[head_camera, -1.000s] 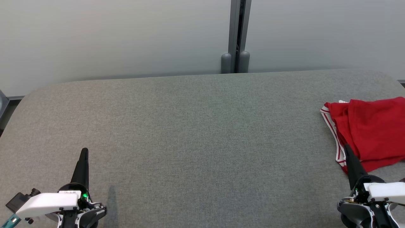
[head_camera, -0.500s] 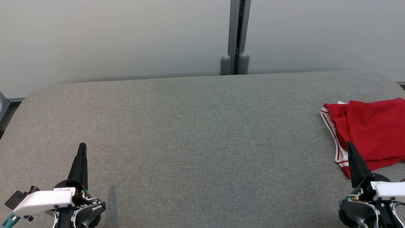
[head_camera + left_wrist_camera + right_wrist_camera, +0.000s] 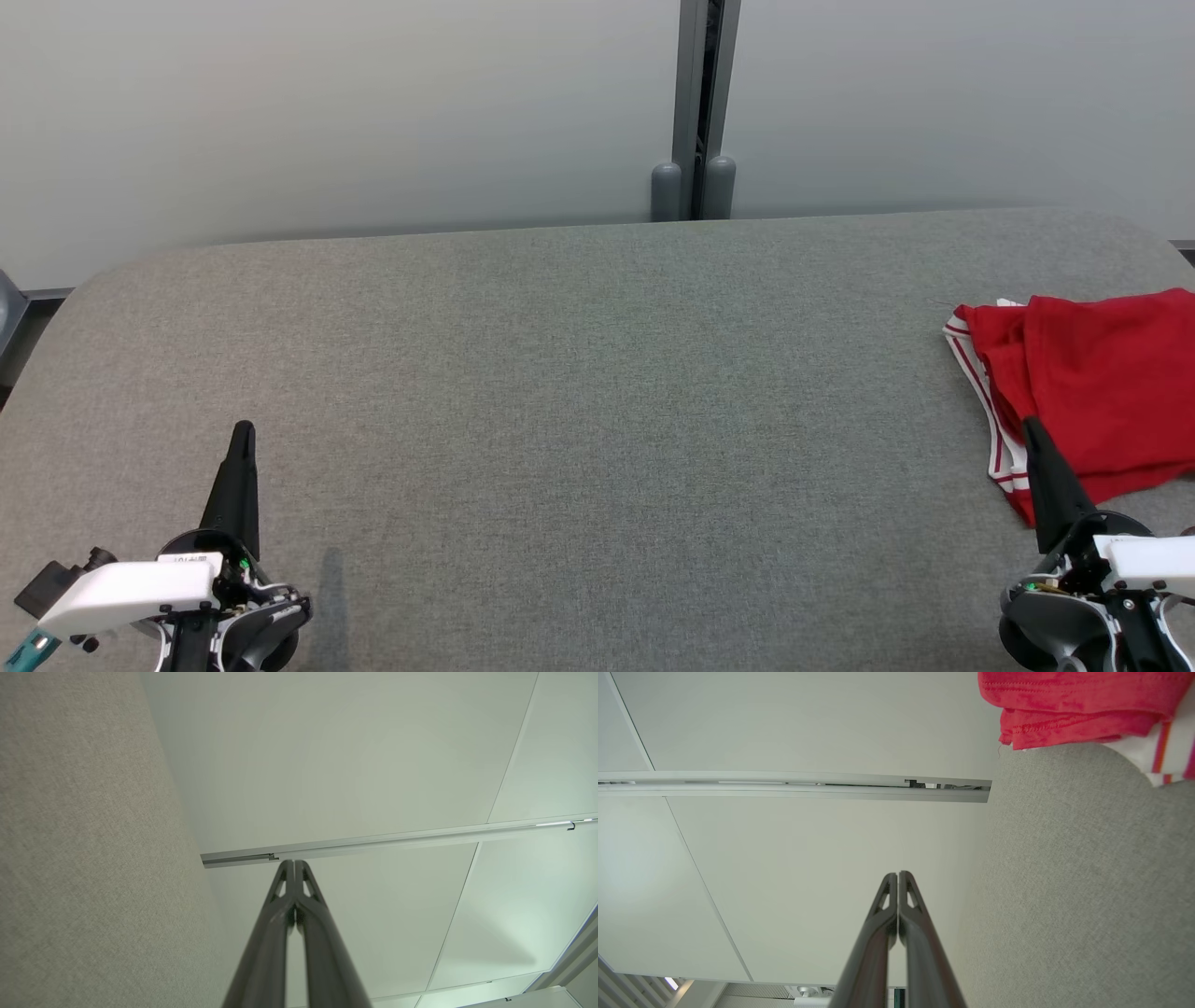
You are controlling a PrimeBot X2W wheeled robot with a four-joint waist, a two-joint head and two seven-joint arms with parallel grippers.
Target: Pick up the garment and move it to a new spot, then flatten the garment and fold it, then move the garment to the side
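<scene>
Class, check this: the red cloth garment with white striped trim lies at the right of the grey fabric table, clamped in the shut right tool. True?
No. The right tool is shut, but on nothing: the right wrist view shows its tips together with no cloth between. The red cloth garment with white striped trim does lie at the right of the grey fabric table.
</scene>
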